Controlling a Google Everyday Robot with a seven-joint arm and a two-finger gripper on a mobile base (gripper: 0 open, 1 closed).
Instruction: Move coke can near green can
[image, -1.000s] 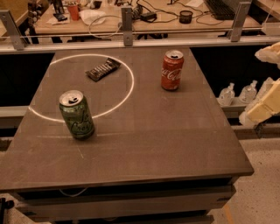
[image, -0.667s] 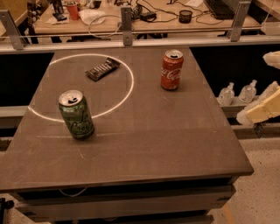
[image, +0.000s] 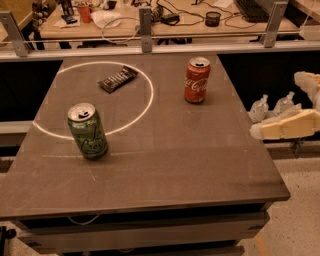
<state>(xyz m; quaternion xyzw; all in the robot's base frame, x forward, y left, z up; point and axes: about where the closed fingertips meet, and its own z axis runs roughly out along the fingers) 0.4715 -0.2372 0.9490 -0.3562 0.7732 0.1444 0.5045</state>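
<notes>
The red coke can (image: 197, 80) stands upright at the far right of the dark table (image: 165, 165). The green can (image: 88, 131) stands upright at the left, on the white circle line (image: 148, 102) painted on the table. My gripper (image: 276, 104) is off the table's right edge, to the right of and nearer than the coke can, well apart from it. Its cream fingers (image: 285, 126) are spread and hold nothing.
A dark flat snack bar wrapper (image: 118, 79) lies inside the circle at the back. A metal rail (image: 145, 44) and a cluttered desk run behind the table. Small plastic bottles (image: 272, 106) stand beyond the right edge, next to the gripper.
My gripper has moved left, closer to the table's right edge. The cans and the wrapper have not moved.
</notes>
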